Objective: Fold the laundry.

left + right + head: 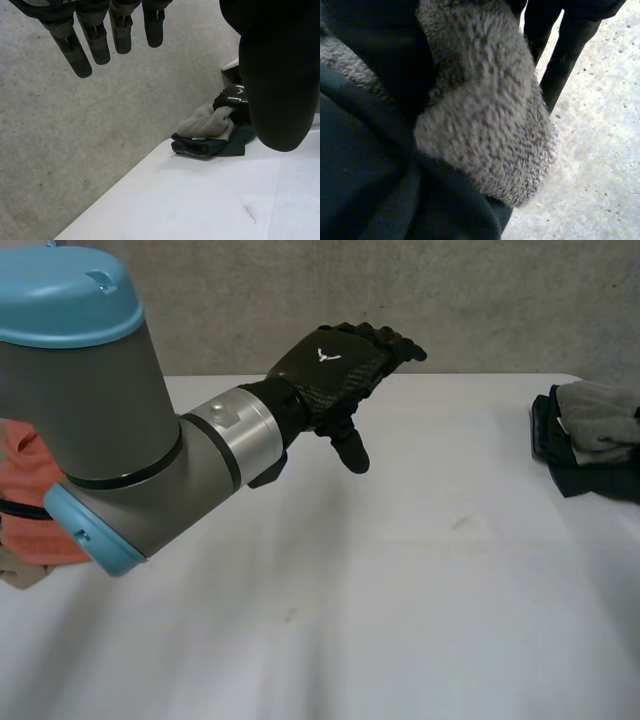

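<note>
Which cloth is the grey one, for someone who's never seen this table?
Look to the white table's right edge, where a small pile lies. The grey cloth sits on top, gripped by the right robot hand. It is pale and fluffy; the cloths under it are dark and smooth.

left hand [345,365] above table [400,620] middle | laundry pile [590,440] at right edge | second cloth [30,495] at left edge

I see the grey fleecy cloth [485,125] bunched and pinched between my right hand's [370,55] thumb and fingers [572,45], atop a dark navy garment [365,190]. An orange cloth [25,500] lies crumpled well to the left of my left hand's [335,365] fingertips.
</note>
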You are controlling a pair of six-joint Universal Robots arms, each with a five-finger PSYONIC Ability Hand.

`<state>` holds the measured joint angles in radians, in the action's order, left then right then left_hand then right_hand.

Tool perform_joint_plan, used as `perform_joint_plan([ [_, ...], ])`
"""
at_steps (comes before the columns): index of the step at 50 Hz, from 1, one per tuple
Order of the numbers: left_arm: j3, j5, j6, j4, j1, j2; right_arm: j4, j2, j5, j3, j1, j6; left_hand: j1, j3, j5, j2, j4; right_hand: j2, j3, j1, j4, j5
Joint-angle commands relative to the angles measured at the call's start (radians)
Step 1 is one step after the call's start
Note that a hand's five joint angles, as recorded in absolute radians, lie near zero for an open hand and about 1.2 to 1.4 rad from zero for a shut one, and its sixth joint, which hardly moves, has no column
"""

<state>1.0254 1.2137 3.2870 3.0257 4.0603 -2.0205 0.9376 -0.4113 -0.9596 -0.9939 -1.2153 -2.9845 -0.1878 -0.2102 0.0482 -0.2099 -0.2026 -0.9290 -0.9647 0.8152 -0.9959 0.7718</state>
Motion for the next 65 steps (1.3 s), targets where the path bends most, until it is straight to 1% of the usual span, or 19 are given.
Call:
perform_joint_plan([
  [1,-0.002,0.0,-0.001,0.001,-0.021,0.003,-0.092,-0.214,-0.024,-0.147,0.023,0.002,0.013,0.036,-0.048,0.035,0.028,0.755,0.79,-0.641,0.821,-0.772],
  [9,-0.002,-0.002,-0.001,0.001,-0.064,0.011,-0.503,-0.411,-0.088,-0.183,0.075,0.036,0.013,0.036,-0.048,0.035,0.028,0.755,0.79,-0.641,0.821,-0.772],
  [13,-0.001,0.0,-0.004,0.001,-0.081,0.011,-0.739,-0.477,-0.198,-0.17,0.128,0.177,0.013,0.036,-0.048,0.035,0.028,0.755,0.79,-0.641,0.821,-0.772],
  [15,-0.002,-0.002,-0.004,0.001,-0.093,0.011,-0.836,-0.523,-0.283,-0.169,0.146,0.313,0.013,0.036,-0.048,0.035,0.028,0.755,0.79,-0.641,0.821,-0.772],
  [19,-0.011,0.0,-0.004,0.013,-0.103,0.022,-0.827,-0.572,-0.402,-0.158,0.142,0.472,0.013,0.036,-0.048,0.035,0.028,0.755,0.79,-0.641,0.821,-0.772],
  [22,-0.025,0.01,-0.006,0.033,-0.098,0.045,-0.726,-0.612,-0.413,-0.169,0.105,0.454,0.013,0.036,-0.048,0.035,0.028,0.755,0.79,-0.641,0.821,-0.772],
  [26,-0.068,0.093,-0.024,0.039,-0.078,0.095,-0.577,-0.76,-0.393,-0.248,0.01,0.366,0.013,0.036,-0.048,0.035,0.028,0.755,0.79,-0.641,0.821,-0.772],
  [29,-0.087,0.191,-0.017,0.041,-0.035,0.127,-0.469,-0.874,-0.36,-0.365,-0.085,0.294,0.013,0.036,-0.048,0.035,0.028,0.755,0.79,-0.641,0.821,-0.772],
  [33,-0.073,0.273,0.011,0.016,0.126,0.186,-0.387,-0.94,-0.311,-0.512,-0.225,0.254,0.013,0.036,-0.048,0.035,0.028,0.755,0.79,-0.641,0.821,-0.772],
  [34,-0.055,0.294,0.057,-0.008,0.213,0.199,-0.379,-0.946,-0.307,-0.537,-0.256,0.254,0.013,0.036,-0.048,0.035,0.028,0.755,0.79,-0.641,0.821,-0.772],
  [36,-0.03,0.306,0.117,-0.031,0.29,0.201,-0.376,-0.952,-0.298,-0.601,-0.349,0.259,0.013,0.036,-0.048,0.035,0.028,0.755,0.79,-0.641,0.821,-0.772],
  [39,0.034,0.317,0.329,-0.053,0.458,0.171,-0.376,-0.94,-0.3,-0.675,-0.444,0.265,0.013,0.036,-0.048,0.035,0.028,0.755,0.79,-0.641,0.821,-0.772],
  [44,0.068,0.336,0.526,0.004,0.572,0.008,-0.404,-0.899,-0.304,-0.758,-0.517,0.323,0.013,0.036,-0.048,0.035,0.028,0.755,0.79,-0.641,0.821,-0.772],
  [48,0.052,0.329,0.583,0.155,0.643,-0.156,-0.437,-0.85,-0.306,-0.779,-0.543,0.389,0.013,0.036,-0.048,0.035,0.028,0.755,0.79,-0.641,0.821,-0.772],
  [54,-0.071,0.328,0.611,0.367,0.677,-0.392,-0.494,-0.827,-0.309,-0.792,-0.557,0.461,0.013,0.036,-0.048,0.035,0.028,0.755,0.79,-0.641,0.821,-0.772],
  [59,-0.16,0.328,0.643,0.387,0.695,-0.521,-0.5,-0.825,-0.303,-0.815,-0.547,0.461,-0.231,-0.208,0.196,-0.209,-0.216,0.755,0.79,-0.641,0.821,-0.772],
  [61,-0.163,0.32,0.649,0.38,0.684,-0.532,-0.5,-0.825,-0.306,-0.821,-0.544,0.466,-0.943,-0.921,0.908,-0.921,-0.928,0.755,0.79,-0.641,0.821,-0.772],
  [62,-0.156,0.31,0.643,0.378,0.671,-0.526,-0.5,-0.825,-0.306,-0.822,-0.544,0.466,-1.206,-1.183,1.171,-1.184,-1.191,0.755,0.79,-0.641,0.821,-0.772],
  [65,-0.13,0.313,0.628,0.38,0.62,-0.445,-0.5,-0.83,-0.306,-0.825,-0.543,0.466,-1.209,-1.186,1.174,-1.186,-1.194,0.755,0.79,-0.641,0.821,-0.772],
])
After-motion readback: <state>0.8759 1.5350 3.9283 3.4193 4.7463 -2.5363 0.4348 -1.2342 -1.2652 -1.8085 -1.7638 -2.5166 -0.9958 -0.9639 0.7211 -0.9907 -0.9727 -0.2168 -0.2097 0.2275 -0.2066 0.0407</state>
